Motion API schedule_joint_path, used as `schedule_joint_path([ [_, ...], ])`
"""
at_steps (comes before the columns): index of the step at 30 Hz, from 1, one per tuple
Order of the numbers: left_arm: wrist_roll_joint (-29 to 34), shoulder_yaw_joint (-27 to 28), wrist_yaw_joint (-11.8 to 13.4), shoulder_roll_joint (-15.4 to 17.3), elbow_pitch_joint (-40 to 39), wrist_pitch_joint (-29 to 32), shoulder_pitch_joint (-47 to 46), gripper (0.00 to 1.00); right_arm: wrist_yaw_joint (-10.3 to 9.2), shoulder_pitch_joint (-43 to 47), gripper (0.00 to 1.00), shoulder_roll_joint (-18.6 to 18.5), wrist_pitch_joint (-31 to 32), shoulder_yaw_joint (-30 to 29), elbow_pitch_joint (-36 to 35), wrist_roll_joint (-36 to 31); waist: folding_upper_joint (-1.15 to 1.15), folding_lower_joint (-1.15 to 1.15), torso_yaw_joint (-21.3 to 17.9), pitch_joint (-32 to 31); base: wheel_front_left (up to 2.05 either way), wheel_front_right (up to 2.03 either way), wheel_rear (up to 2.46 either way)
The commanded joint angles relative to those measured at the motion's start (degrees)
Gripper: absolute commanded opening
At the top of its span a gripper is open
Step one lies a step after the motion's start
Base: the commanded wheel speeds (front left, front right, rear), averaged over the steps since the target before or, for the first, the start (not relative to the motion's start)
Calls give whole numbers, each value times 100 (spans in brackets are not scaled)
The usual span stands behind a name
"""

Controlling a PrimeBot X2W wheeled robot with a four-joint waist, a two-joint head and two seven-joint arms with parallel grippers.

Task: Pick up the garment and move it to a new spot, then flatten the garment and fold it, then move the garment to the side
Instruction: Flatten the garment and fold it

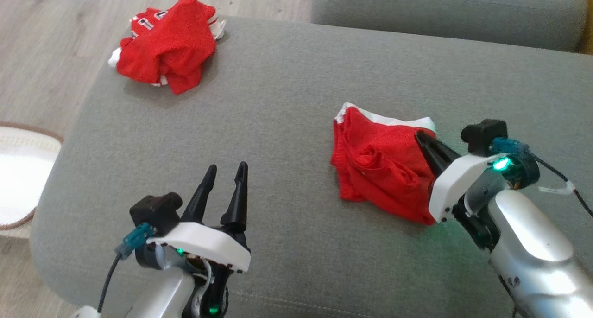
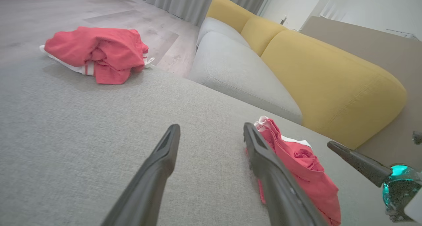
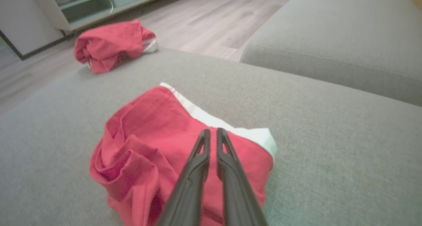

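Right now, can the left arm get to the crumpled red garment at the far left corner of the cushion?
Probably yes. The left gripper is open, and only bare gray cushion lies between it and the crumpled red garment; the other garment sits off to the right. Reach itself is unsure.

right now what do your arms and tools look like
Both arms have silvery forearms and white wrist covers. The left tool and right tool each have two long, tapered black fingers. Each wrist carries a black camera block, a teal connector and a dark cable, plus a small green light.
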Motion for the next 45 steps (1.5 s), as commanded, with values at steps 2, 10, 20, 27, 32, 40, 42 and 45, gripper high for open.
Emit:
schedule_joint_path([
  [2,88,253,47,110,-226,-69,-197,100,37,-272,0,-130,74,238,-42,-36,0,0,133,76,0,0,0],
  [10,108,248,52,105,-256,-62,-264,100,37,-421,0,-506,158,1185,437,346,0,0,424,265,0,0,0],
  [20,124,292,63,66,-230,-65,-235,100,37,-544,0,-1066,75,2491,-298,1331,0,0,410,238,0,0,0],
  [27,129,319,39,72,-229,-67,-211,100,37,-580,0,-1271,111,3125,-843,1728,0,0,374,246,0,0,0],
  [32,153,324,38,69,-237,-67,-238,100,37,-620,0,-1010,42,3458,-691,1862,0,0,383,292,0,0,0],
  [40,165,340,43,68,-221,-68,-249,100,37,-725,0,-740,-147,3986,-589,1985,0,0,341,312,0,0,0],
  [42,164,345,44,65,-210,-68,-239,100,37,-809,0,-747,-268,4022,-611,1991,0,0,309,295,0,0,0],
  [45,162,350,48,61,-202,-68,-223,100,37,-951,0,-806,-520,3912,-686,2000,0,0,262,255,0,0,0],
])
